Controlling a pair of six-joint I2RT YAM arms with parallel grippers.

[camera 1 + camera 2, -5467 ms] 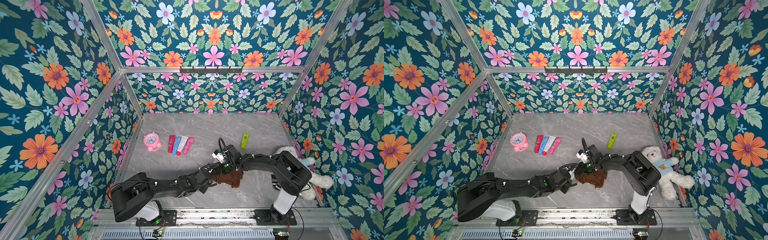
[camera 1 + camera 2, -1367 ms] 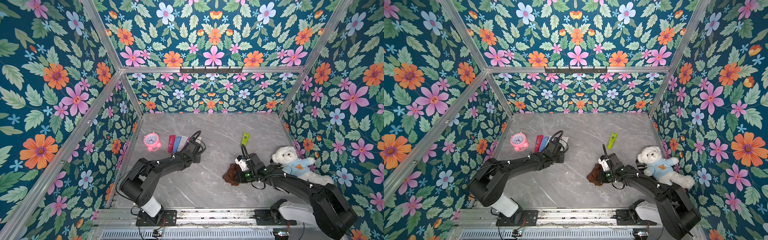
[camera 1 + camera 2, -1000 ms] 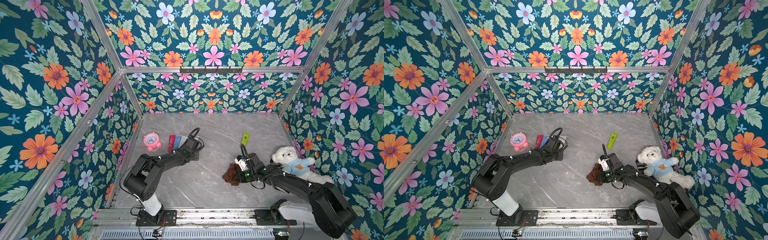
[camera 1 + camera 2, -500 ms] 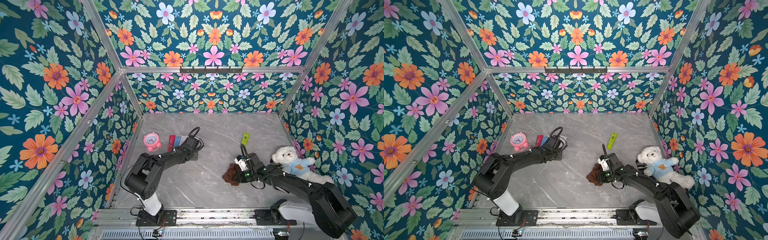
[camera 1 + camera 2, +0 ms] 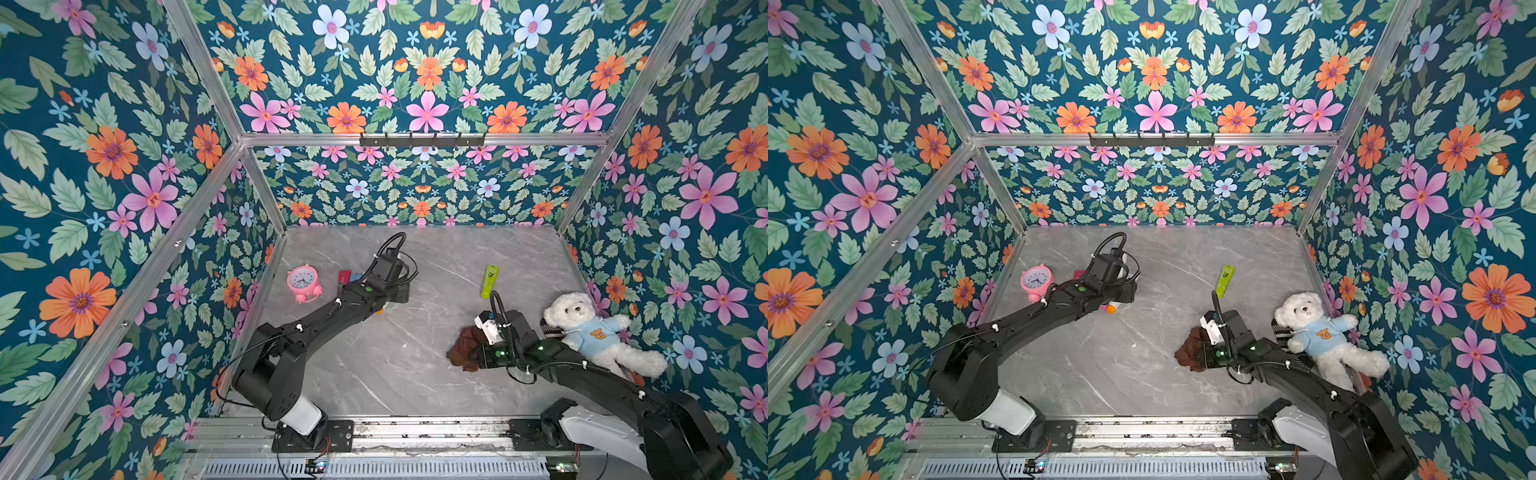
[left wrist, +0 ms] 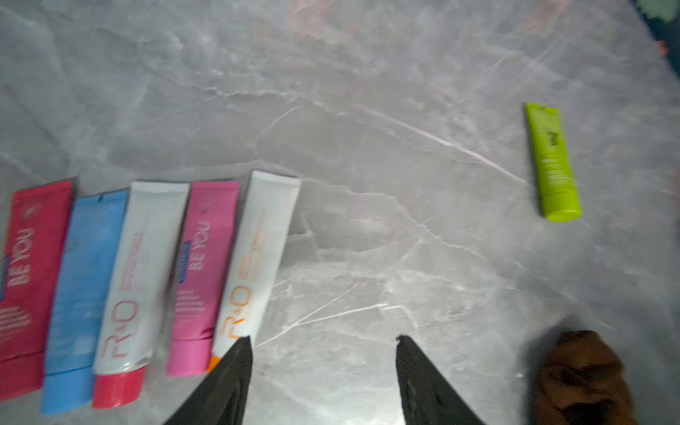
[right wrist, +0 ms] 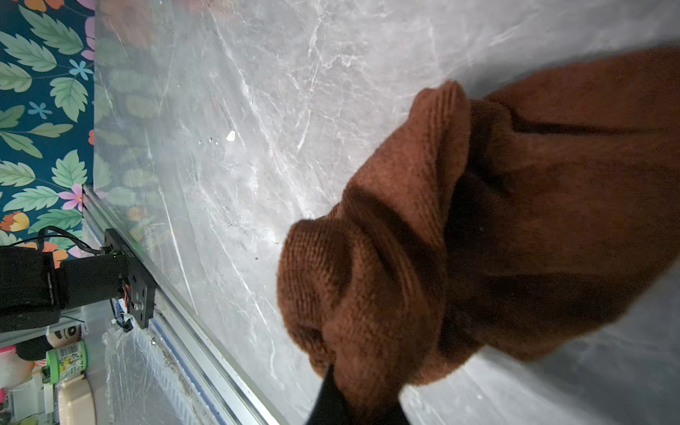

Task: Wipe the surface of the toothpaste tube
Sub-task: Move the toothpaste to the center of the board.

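In a top view your right gripper (image 5: 1204, 356) and brown cloth (image 5: 1187, 351) sit well apart from the orange-capped toothpaste tube (image 5: 1111, 308). Left wrist: left gripper (image 6: 323, 340) released, tube (image 6: 257, 250) just beside one finger. Right wrist: clenched on cloth; no wiping underway, and I can't tell whether it's done.

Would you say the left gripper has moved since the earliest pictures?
Yes: the left gripper moved from the brown cloth back to the right end of the row of tubes.
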